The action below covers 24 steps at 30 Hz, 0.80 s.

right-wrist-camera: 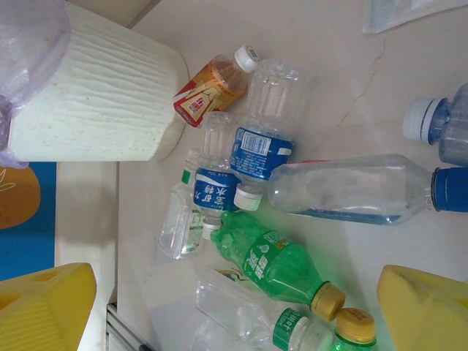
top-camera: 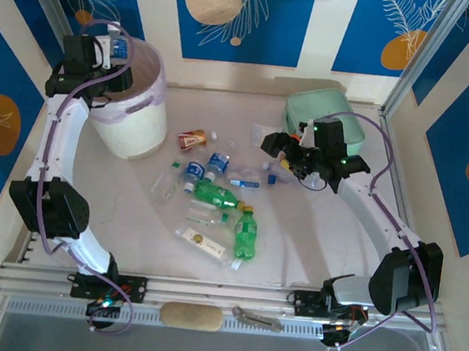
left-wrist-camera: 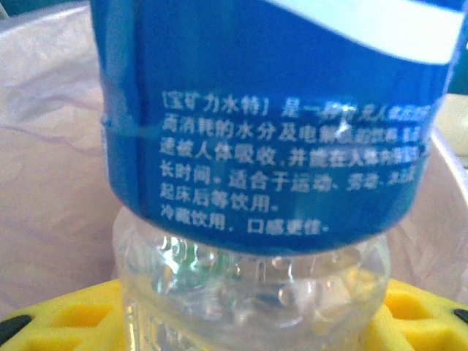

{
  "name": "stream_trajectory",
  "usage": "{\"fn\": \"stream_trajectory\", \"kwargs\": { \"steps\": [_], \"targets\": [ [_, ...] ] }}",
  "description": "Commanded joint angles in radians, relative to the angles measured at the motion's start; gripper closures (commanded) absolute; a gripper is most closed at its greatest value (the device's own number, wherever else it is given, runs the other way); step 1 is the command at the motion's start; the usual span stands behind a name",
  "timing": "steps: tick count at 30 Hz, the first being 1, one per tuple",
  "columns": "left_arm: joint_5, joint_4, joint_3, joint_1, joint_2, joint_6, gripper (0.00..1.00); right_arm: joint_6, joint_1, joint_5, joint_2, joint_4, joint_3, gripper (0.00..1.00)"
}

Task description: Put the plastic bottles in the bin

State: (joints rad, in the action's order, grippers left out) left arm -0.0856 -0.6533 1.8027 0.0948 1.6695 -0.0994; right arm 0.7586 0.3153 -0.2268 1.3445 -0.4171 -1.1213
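The bin (top-camera: 135, 127) is white and ribbed, its bag (top-camera: 155, 65) pinkish-lilac. On the pale beige surface (top-camera: 311, 242), green bottles (top-camera: 246, 235) have yellow caps, clear bottles (top-camera: 195, 171) wear blue labels, and the red-labelled bottle (top-camera: 192, 139) has a white cap. The held bottle (left-wrist-camera: 270, 110) in the left claw (left-wrist-camera: 234, 322) is clear, its blue label printed with white characters. The right claw (right-wrist-camera: 234, 307) has yellow fingers (right-wrist-camera: 44, 307). The case (top-camera: 325, 114) is mint green. The walls (top-camera: 244, 9) are blue with white leaf outlines and orange discs.

robot lab: railed table (top-camera: 293, 253), printed panels (top-camera: 271, 24)
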Motion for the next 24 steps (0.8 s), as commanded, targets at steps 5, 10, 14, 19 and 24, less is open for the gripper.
{"fn": "stream_trajectory", "kwargs": {
  "steps": [5,10,14,19,24],
  "targets": [
    [-0.028,-0.048,0.051,0.014,0.032,-0.011,0.47,-0.007,0.008,0.016,-0.043,-0.024,0.009,0.01],
    [-0.029,-0.050,0.052,0.013,0.029,-0.018,0.32,-0.007,0.010,0.021,-0.048,-0.024,0.006,0.01],
    [-0.031,-0.048,0.055,0.013,0.020,-0.024,0.17,-0.005,0.012,0.024,-0.050,-0.025,0.002,0.01],
    [-0.058,-0.054,0.072,0.013,0.003,-0.038,0.12,-0.002,0.016,0.024,-0.046,-0.021,-0.003,0.01],
    [-0.135,-0.045,0.065,0.011,-0.049,-0.070,0.07,-0.001,0.023,0.026,-0.035,-0.019,-0.011,0.01]
  ]
}}
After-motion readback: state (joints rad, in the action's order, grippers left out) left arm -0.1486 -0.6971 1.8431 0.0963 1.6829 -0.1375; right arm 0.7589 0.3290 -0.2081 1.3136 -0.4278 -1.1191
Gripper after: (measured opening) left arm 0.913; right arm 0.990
